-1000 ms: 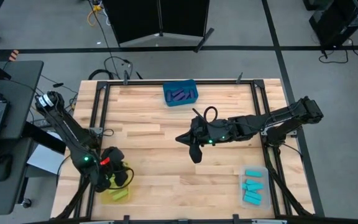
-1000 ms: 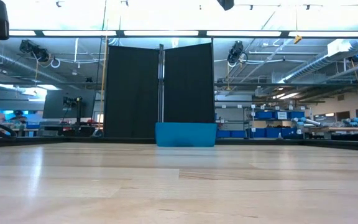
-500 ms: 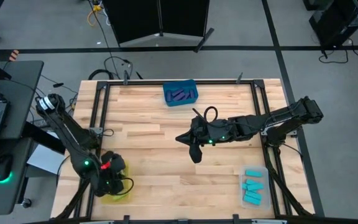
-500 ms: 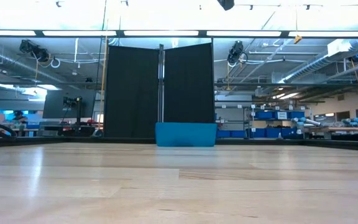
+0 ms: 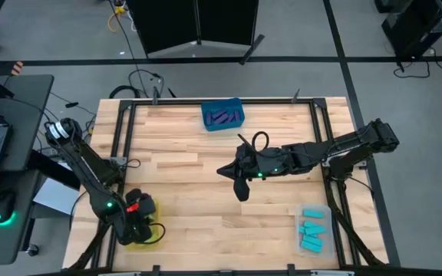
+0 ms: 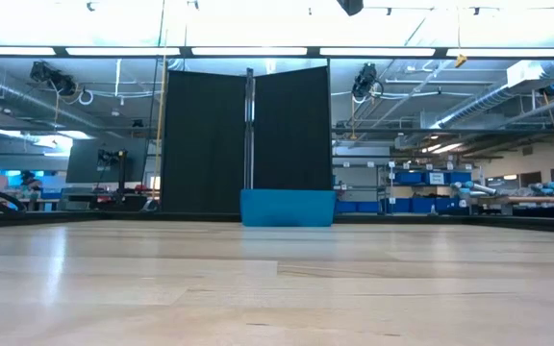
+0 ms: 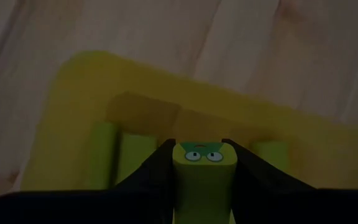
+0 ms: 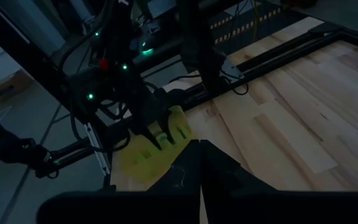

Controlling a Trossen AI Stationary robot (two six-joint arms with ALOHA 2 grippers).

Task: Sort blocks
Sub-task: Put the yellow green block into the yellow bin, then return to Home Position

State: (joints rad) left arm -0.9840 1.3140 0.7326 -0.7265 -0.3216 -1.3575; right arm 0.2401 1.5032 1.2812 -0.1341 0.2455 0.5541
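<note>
A lime block (image 7: 204, 177) is held over the yellow bin (image 7: 73, 118) at the table's near left corner, where my left gripper (image 5: 140, 227) is shut on it. More lime blocks (image 7: 126, 158) lie inside that bin. The right wrist view also shows the yellow bin (image 8: 143, 160), with my left arm above it. My right gripper (image 5: 238, 186) hangs shut and empty above the table's middle, its fingers (image 8: 211, 167) pressed together. Purple blocks (image 5: 222, 117) lie in the blue bin (image 5: 222, 107), and cyan blocks (image 5: 311, 231) lie in the clear bin (image 5: 316, 207). My left gripper pinches the lime block by its two long sides (image 7: 179, 177), one finger (image 7: 157, 177) on each side. The fingers slant steeply down from above and lie along the block. The block's free end (image 7: 204, 152), with a printed face, is level with the fingertips, clear above the bin's floor.
The blue bin (image 6: 287, 207) stands at the far edge, middle. The clear bin is at the near right corner. Black frame rails (image 5: 121, 153) run along the table's sides. Bare wood (image 5: 198, 207) spreads between the bins.
My left gripper has shifted a little toward the near edge above the yellow bin and has rolled about its own axis, still holding the lime block. My right arm has kept still.
</note>
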